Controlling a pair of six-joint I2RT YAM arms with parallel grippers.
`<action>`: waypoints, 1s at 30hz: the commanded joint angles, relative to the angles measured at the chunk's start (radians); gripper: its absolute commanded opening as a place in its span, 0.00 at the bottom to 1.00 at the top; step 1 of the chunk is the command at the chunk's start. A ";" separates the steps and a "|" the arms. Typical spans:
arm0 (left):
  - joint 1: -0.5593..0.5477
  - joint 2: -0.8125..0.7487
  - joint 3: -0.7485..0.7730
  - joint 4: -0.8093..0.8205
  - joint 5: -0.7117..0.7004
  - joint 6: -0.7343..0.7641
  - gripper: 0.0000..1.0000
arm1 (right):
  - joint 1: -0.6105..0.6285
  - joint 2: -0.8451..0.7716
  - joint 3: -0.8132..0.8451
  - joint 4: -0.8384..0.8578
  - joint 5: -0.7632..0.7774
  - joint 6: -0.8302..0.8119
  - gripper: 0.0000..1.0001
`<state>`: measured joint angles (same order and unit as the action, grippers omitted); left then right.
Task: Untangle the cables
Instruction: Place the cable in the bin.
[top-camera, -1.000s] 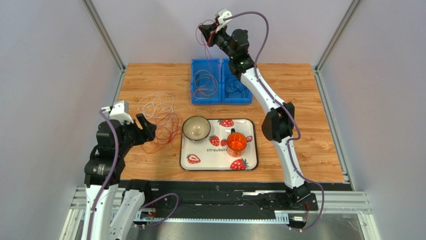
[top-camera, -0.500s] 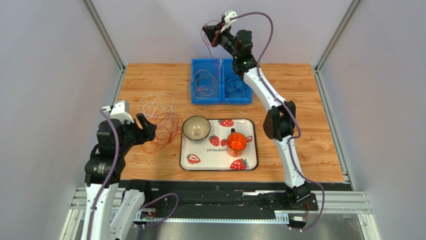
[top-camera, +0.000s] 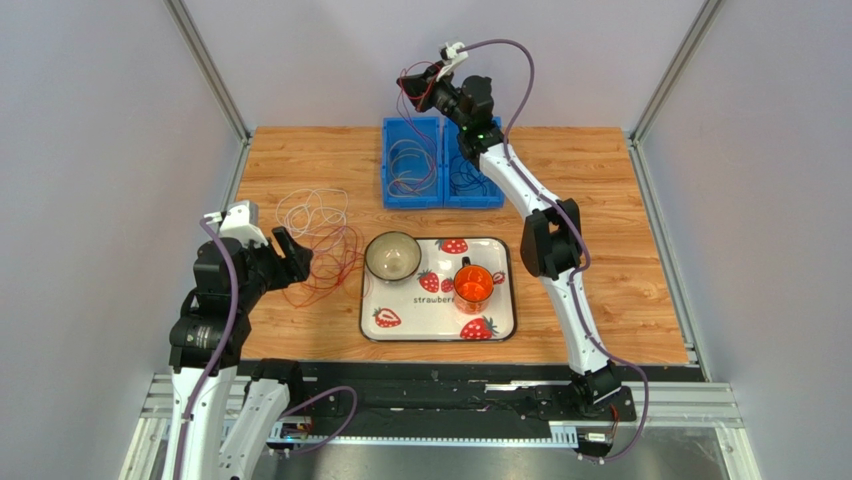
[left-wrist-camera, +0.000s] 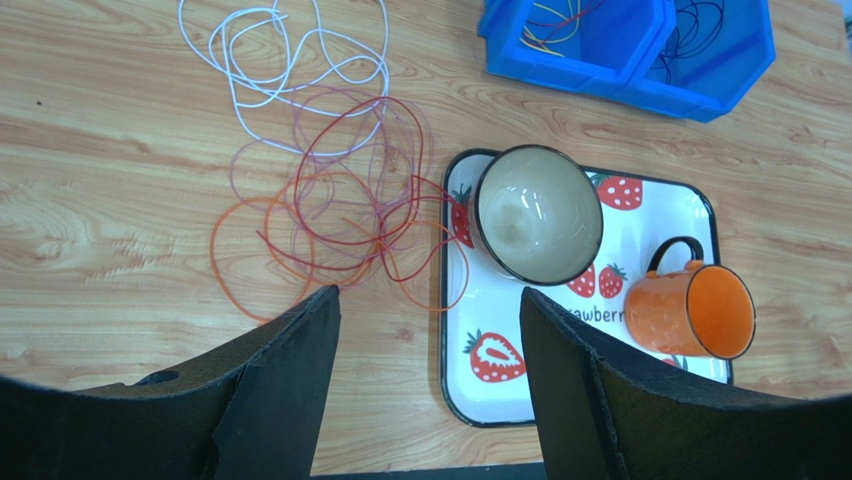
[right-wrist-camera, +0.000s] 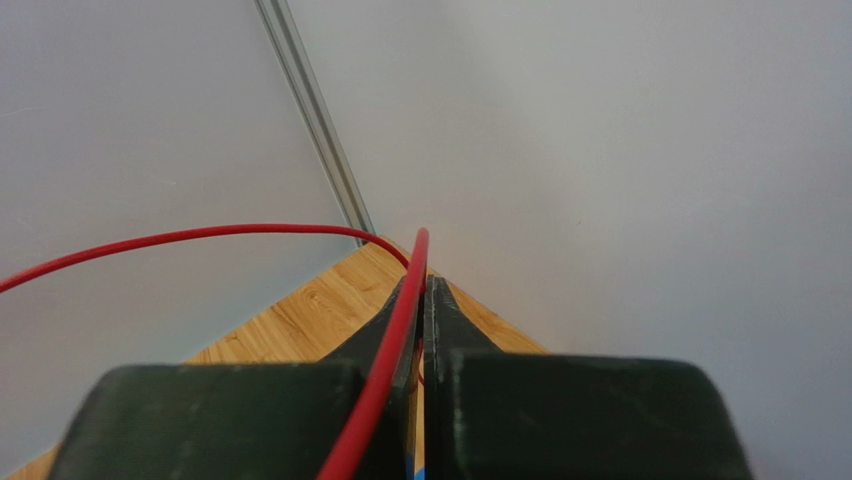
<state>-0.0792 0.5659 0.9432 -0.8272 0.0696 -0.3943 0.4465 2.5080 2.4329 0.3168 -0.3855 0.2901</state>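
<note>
A tangle of thin red, orange and white cables (top-camera: 320, 238) lies in loose loops on the table, left of the tray; it also shows in the left wrist view (left-wrist-camera: 330, 190). My left gripper (top-camera: 290, 256) is open and empty, raised beside the tangle (left-wrist-camera: 425, 330). My right gripper (top-camera: 415, 88) is raised high above the left blue bin (top-camera: 411, 160), shut on a red cable (right-wrist-camera: 395, 330) that loops away from the fingers (top-camera: 403, 95). The left bin holds coiled cables (top-camera: 408, 165); the right bin (top-camera: 474, 170) holds dark cables.
A strawberry tray (top-camera: 440, 330) holds a beige bowl (top-camera: 392, 256) and an orange mug (top-camera: 473, 284). The bowl (left-wrist-camera: 535, 212) and mug (left-wrist-camera: 692, 310) show in the left wrist view. Grey walls and metal posts enclose the table.
My right gripper has moved a little lower above the bins, still holding the red cable, and its wrist has tilted. The left arm has not moved.
</note>
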 joint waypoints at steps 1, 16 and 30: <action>-0.002 -0.006 0.000 0.014 0.001 0.017 0.74 | 0.000 0.011 -0.026 0.024 0.019 0.066 0.00; -0.004 -0.021 -0.003 0.014 0.004 0.017 0.73 | 0.057 0.034 -0.035 -0.312 0.350 0.014 0.00; -0.004 -0.026 -0.004 0.017 0.006 0.015 0.73 | 0.086 0.092 0.112 -0.717 0.513 0.147 0.00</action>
<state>-0.0792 0.5503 0.9432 -0.8272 0.0700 -0.3943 0.5392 2.6118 2.5015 -0.2790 0.0826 0.3767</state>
